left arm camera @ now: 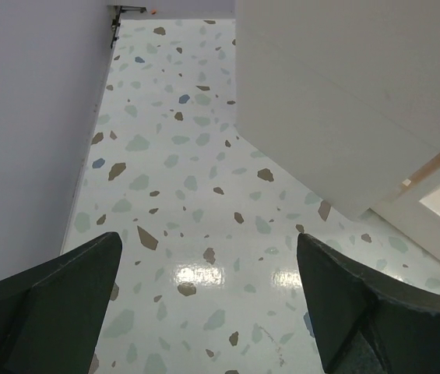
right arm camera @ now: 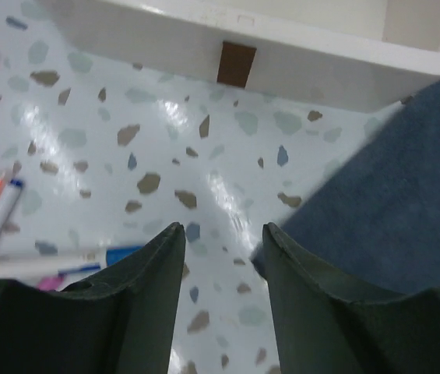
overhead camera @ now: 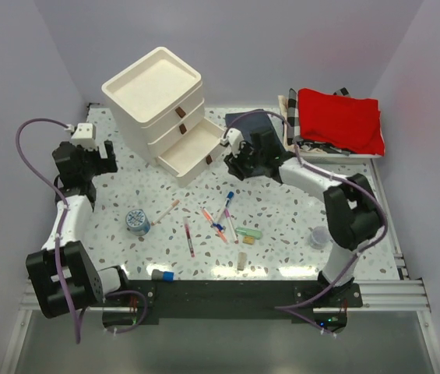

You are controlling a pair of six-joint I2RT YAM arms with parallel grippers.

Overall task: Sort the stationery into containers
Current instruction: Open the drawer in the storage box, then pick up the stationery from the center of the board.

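Stationery (overhead camera: 189, 238) lies loose on the speckled counter (overhead camera: 290, 206): thin red, pink and blue-capped pens (overhead camera: 221, 222), a round blue-white roll (overhead camera: 137, 221), a mint-green eraser (overhead camera: 248, 232). The roll's print is too small to read. The cream-white plastic three-drawer unit (overhead camera: 156, 97) has its bottom drawer (overhead camera: 192, 153) out. My left jaws gape empty beside it; my right jaws stand parted, empty, facing the drawer's brown tab (right arm camera: 236, 63), pens blurred and cropped at that view's edge.

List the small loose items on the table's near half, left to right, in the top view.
In order: blue-white roll → blue-capped stick → red pen → mint-green eraser → small translucent cup.
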